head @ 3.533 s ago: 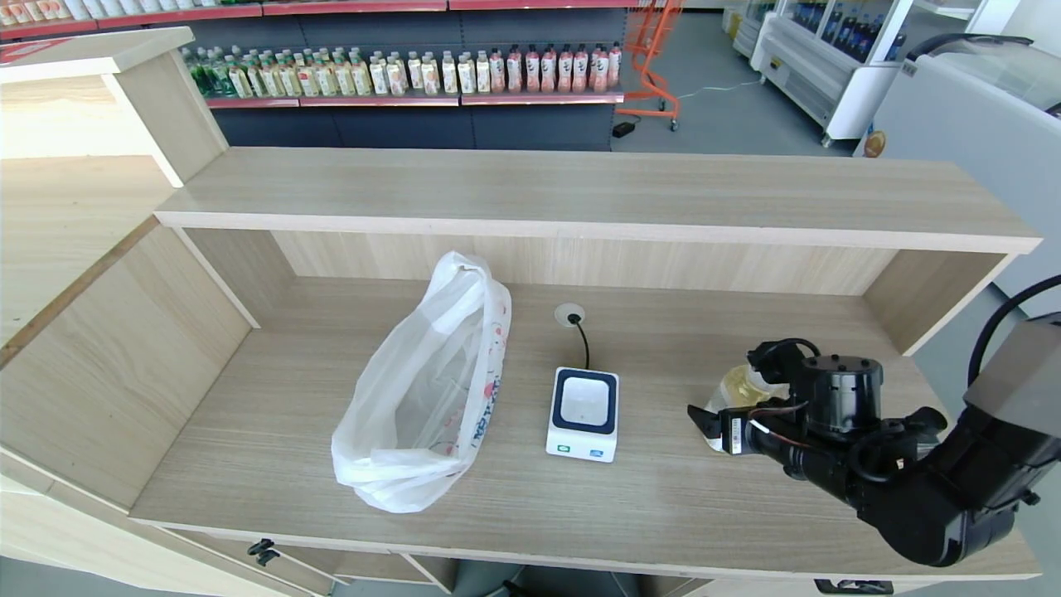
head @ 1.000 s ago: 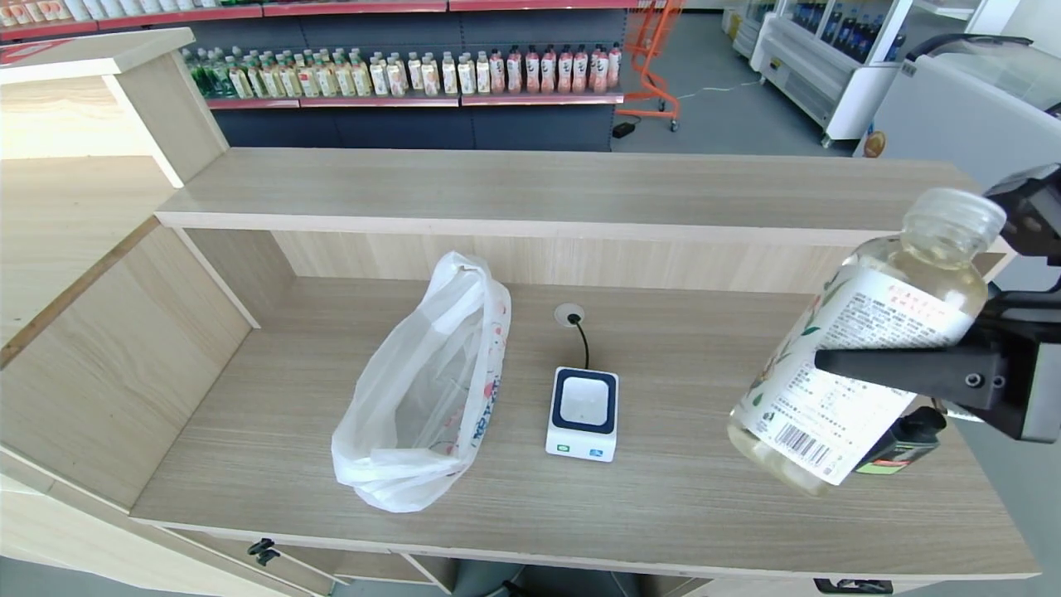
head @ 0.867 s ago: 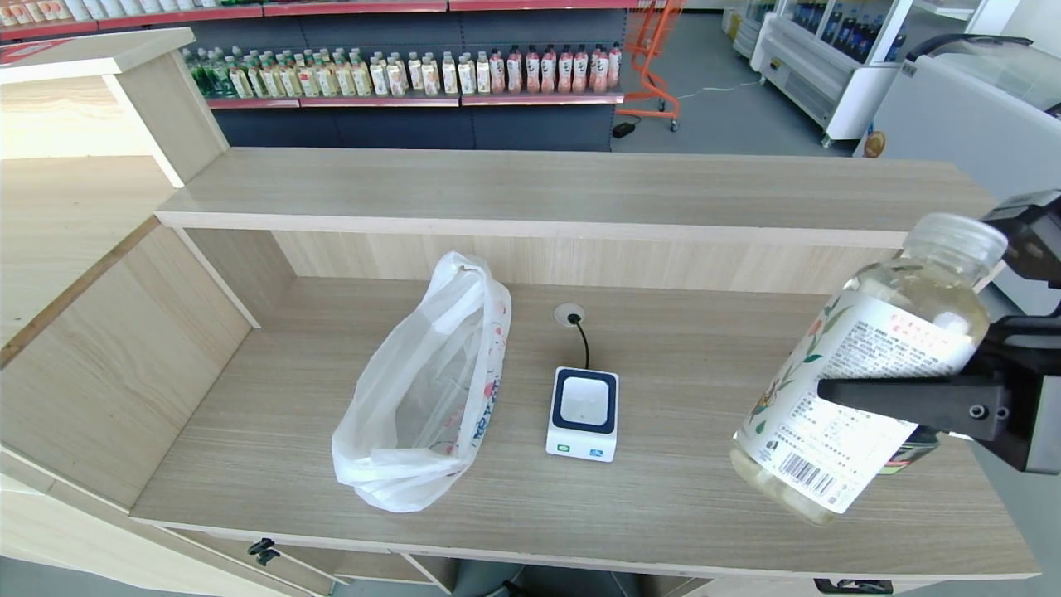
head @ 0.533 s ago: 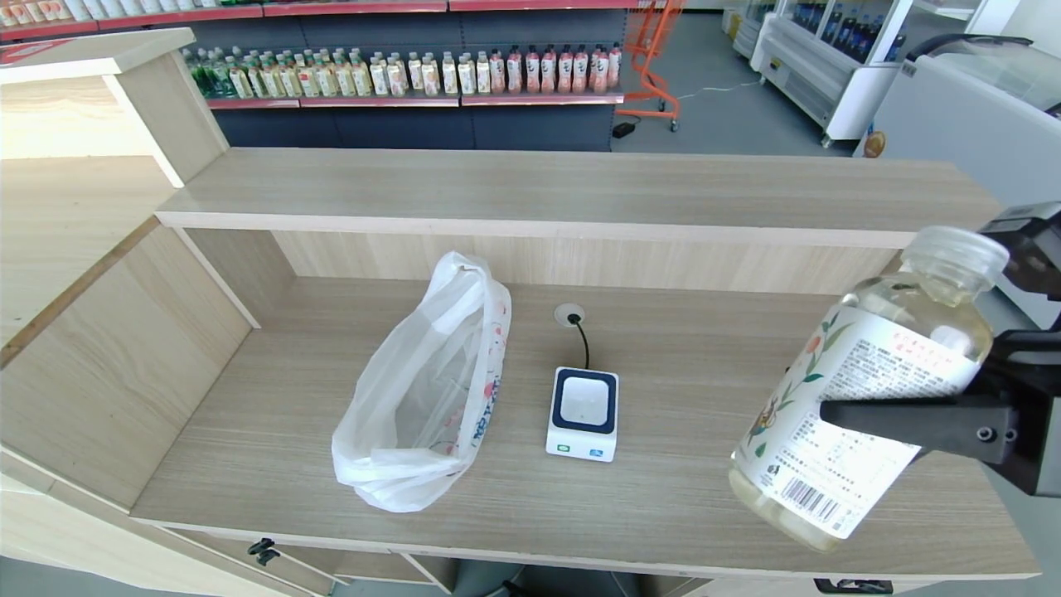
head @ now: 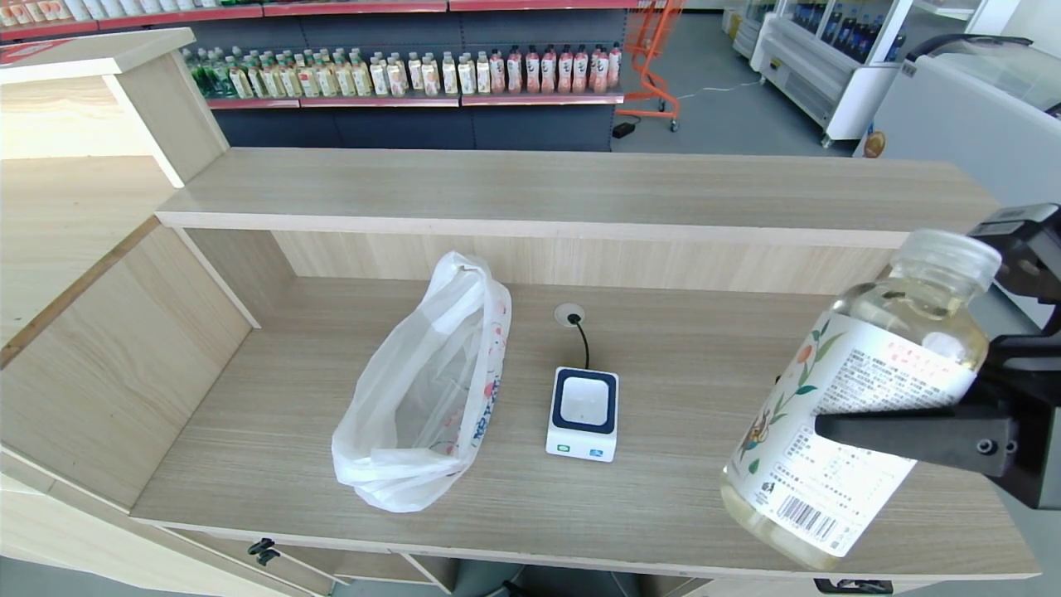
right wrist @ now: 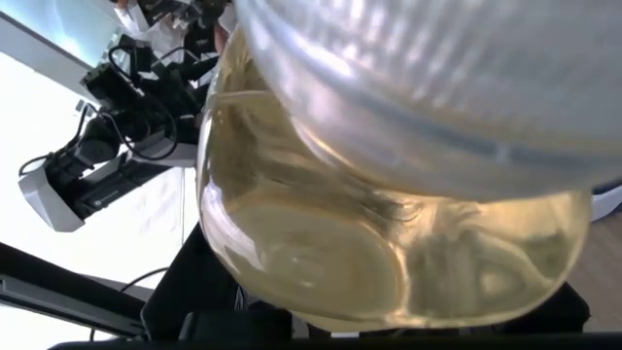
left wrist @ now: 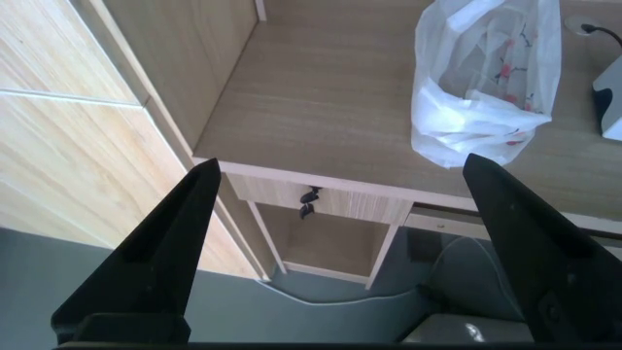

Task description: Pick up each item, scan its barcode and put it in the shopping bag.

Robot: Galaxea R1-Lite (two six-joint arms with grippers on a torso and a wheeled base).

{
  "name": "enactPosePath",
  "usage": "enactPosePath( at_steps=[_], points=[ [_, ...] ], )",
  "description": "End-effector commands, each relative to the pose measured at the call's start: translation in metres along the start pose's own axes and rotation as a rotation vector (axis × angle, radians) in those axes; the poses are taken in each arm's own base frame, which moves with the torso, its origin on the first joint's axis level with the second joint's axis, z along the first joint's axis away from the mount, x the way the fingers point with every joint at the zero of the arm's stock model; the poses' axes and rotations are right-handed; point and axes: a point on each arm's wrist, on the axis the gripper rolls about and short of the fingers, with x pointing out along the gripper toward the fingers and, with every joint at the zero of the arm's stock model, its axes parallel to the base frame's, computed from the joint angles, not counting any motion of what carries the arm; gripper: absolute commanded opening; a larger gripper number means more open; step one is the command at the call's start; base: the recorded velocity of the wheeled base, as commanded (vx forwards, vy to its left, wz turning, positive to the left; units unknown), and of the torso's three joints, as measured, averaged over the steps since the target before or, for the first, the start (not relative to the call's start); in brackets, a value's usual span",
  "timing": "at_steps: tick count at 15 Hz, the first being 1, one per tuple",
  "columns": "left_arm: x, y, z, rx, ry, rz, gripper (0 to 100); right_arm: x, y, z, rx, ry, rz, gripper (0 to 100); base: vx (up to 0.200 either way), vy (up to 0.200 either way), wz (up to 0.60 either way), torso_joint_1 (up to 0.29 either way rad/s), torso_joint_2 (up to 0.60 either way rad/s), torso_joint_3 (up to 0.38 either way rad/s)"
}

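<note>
Head view: right claw (head: 862, 414) grips the tilted bottle (head: 837, 497) above the surface (head: 663, 506); left claw (left wrist: 342, 165) gapes wide.

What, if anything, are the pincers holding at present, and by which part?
The right pincer grips the bottle around its labelled mid-body; the left pincer is open and empty.

a pale wood checkout counter (head: 580, 191) fronts bottle-lined shelves (head: 398, 79), an orange rack (head: 655, 62) and white freezers (head: 829, 75) on grey floor (head: 729, 112).
</note>
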Motion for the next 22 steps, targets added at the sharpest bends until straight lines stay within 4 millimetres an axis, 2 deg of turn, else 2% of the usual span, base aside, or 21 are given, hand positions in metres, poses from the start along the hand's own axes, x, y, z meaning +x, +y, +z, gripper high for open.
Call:
enactPosePath(
  at_steps=[1, 11, 12, 15, 16, 17, 22],
  points=[
    [0.0, 0.0, 0.0, -0.001, 0.0, 0.0, 100, 0.001, -0.001, -0.001, 0.007, 0.005, 0.002, 0, 0.0, 0.0, 0.0, 0.0, 0.0, 0.0],
    [0.0, 0.0, 0.0, -0.001, 0.0, 0.002, 100, 0.009, 0.001, -0.002, -0.004, 0.022, 0.041, 0, 0.0, 0.0, 0.0, 0.0, 0.0, 0.0],
    [0.0, 0.0, 0.0, -0.001, 0.0, 0.002, 100, 0.009, -0.004, -0.001, -0.106, 0.014, 0.004, 0, 0.0, 0.0, 0.0, 0.0, 0.0, 0.0],
    [0.0, 0.0, 0.0, 0.001, 0.0, 0.0, 100, -0.009, -0.035, -0.006, -0.409, 0.045, -0.215, 0, 0.0, 0.0, 0.0, 0.0, 0.0, 0.0],
    [0.0, 0.0, 0.0, -0.001, 0.0, 0.002, 100, -0.021, -0.051, -0.01, -0.513, 0.092, -0.354, 0, 0.0, 0.0, 0.0, 0.0, 0.0, 0.0],
    [0.0, 0.0, 0.0, -0.001, 0.0, 0.002, 100, -0.023, -0.058, -0.011, -0.592, 0.137, -0.427, 0, 0.0, 0.0, 0.0, 0.0, 0.0, 0.0],
    [0.0, 0.0, 0.0, -0.001, 0.0, 0.0, 100, -0.031, -0.07, -0.001, -1.016, 0.246, -0.617, 0, 0.0, 0.0, 0.0, 0.0, 0.0, 0.0]
  ],
)
